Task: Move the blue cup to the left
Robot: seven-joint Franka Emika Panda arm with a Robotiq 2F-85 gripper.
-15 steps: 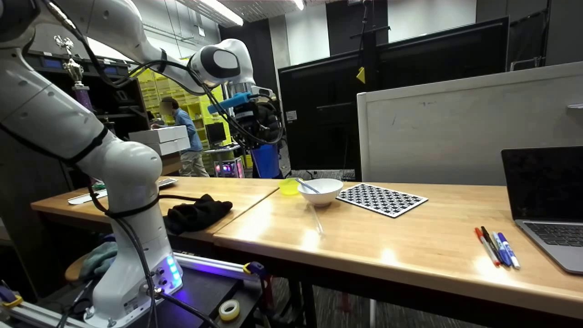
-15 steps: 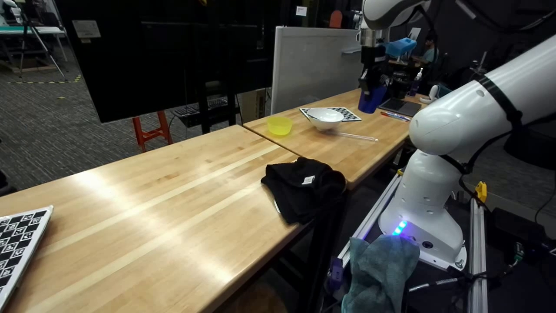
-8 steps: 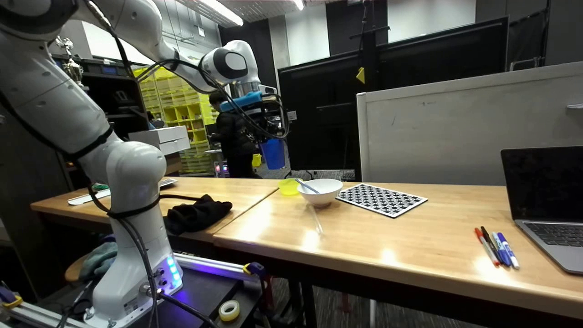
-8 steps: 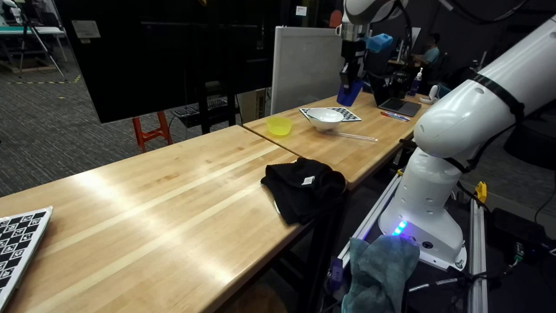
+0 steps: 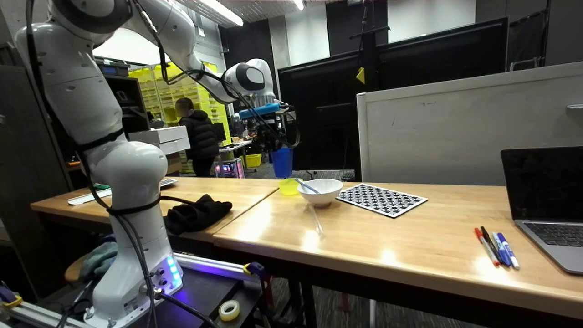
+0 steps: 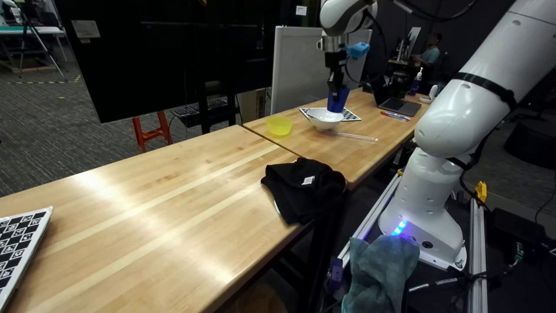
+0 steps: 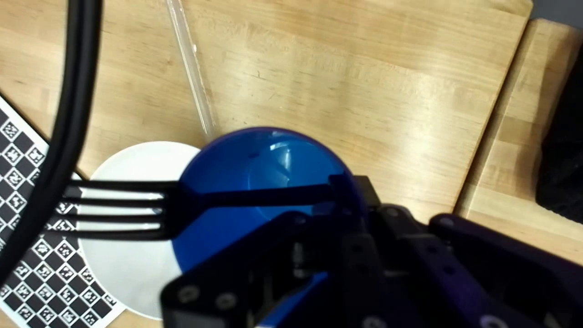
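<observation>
Where the small solid-blue cup hangs: above the pale wooden table, overlapping the round white bowl in the wrist view.
Black two-fingered gripper: pinches the cup's wall near the rim, with its fingers nearly together.
Black four-tined fork: reaches across the cup's mouth in the wrist view.
Translucent yellow bowl: sits near the white one.
Black-and-white checkered board: lies close by the white bowl.
</observation>
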